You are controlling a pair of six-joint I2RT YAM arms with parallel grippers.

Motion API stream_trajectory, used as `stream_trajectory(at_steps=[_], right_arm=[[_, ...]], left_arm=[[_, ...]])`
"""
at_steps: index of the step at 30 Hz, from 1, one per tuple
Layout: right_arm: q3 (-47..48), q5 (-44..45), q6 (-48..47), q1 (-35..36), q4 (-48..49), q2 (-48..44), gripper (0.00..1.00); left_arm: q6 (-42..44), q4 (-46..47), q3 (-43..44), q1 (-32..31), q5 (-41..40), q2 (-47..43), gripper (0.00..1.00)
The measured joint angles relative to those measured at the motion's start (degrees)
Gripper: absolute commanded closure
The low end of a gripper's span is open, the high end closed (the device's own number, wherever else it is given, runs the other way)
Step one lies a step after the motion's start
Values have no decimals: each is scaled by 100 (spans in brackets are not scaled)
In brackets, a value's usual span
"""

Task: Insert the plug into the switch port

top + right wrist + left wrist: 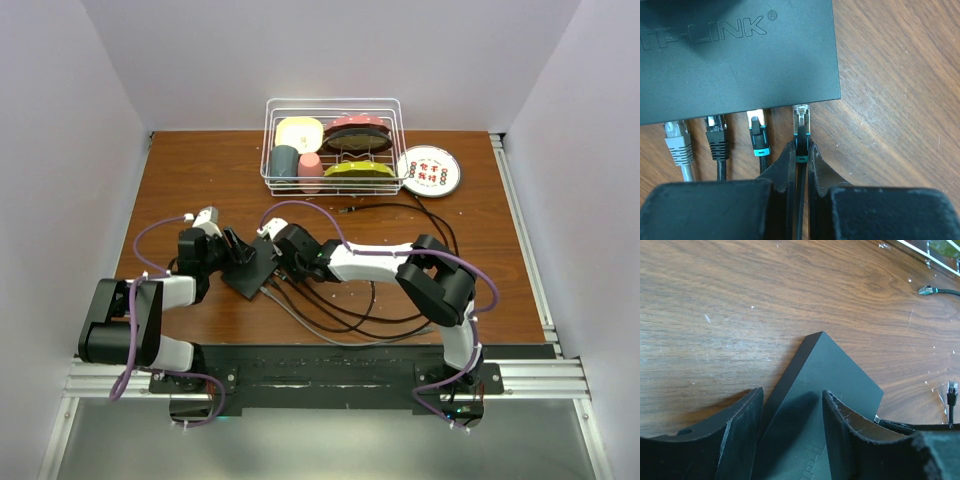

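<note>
The switch is a flat black box lying at an angle on the wooden table, between the two arms. In the right wrist view its socket edge faces me. My right gripper is shut on the plug, a black one with a teal band. The plug's clear tip sits right at the switch's edge, at the rightmost port, and most of the connector still shows outside. My left gripper stands open astride the switch's far corner, its right finger above the top face.
Three other plugs sit in the ports: grey, black, teal-banded. Loose cables trail toward the right arm. Two spare plugs lie nearby. A wire dish rack and a round plate stand at the back.
</note>
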Motion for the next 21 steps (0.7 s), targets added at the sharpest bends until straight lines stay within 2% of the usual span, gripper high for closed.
stream_trajectory(at_steps=[16,17,18,21], right_arm=[[0,-37,-4,0,42,2,100],[0,-37,-4,0,37,2,100],[0,-42,-4,0,39,7,100],[2,-50,-17,0,50,9,100]], left_arm=[[4,92,-7,2,146,44,46],[4,101,-11,2,170,44,45],[4,107,-13,4,190,46,35],[-2,140,-15,0,264,50,17]])
